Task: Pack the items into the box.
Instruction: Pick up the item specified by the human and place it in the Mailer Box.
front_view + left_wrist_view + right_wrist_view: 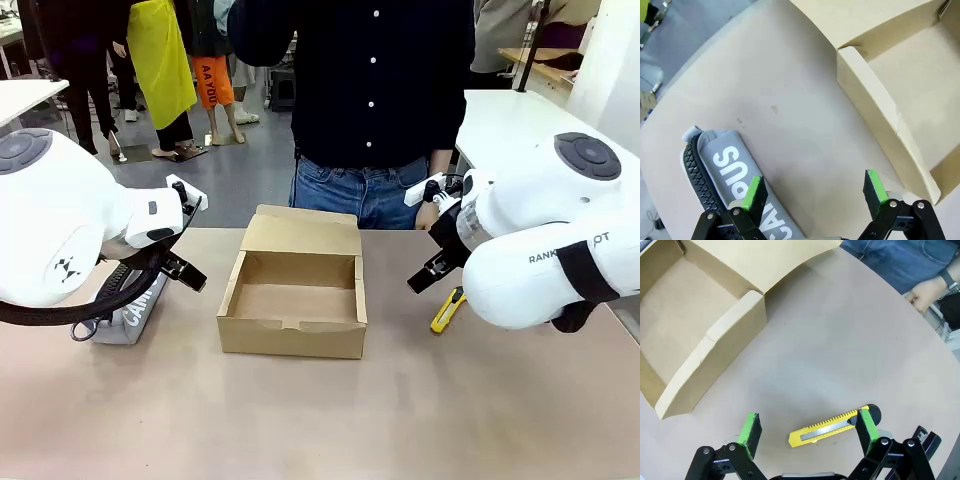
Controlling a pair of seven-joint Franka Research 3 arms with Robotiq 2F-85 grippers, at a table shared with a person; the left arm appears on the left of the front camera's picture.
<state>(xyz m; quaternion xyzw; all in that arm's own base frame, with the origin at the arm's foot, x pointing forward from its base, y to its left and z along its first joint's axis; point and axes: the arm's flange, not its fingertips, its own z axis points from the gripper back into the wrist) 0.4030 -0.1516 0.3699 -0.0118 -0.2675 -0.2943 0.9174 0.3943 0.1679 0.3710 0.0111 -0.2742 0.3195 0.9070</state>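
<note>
While the left pincer (814, 186) gapes above the pouch (725, 165)'s edge, the right pincer (808, 418) gapes above the knife (832, 423).

My front camera looks across the desk (300, 420) toward the person (370, 100). Each wrist camera looks down along my fingers (754, 192), near the desk. All three views share the box (290, 338).

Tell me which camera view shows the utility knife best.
The right wrist view: the utility knife lies full length on the table, just beyond the open right gripper. The front view catches just part of its yellow body, poking out beside the right arm.
</note>
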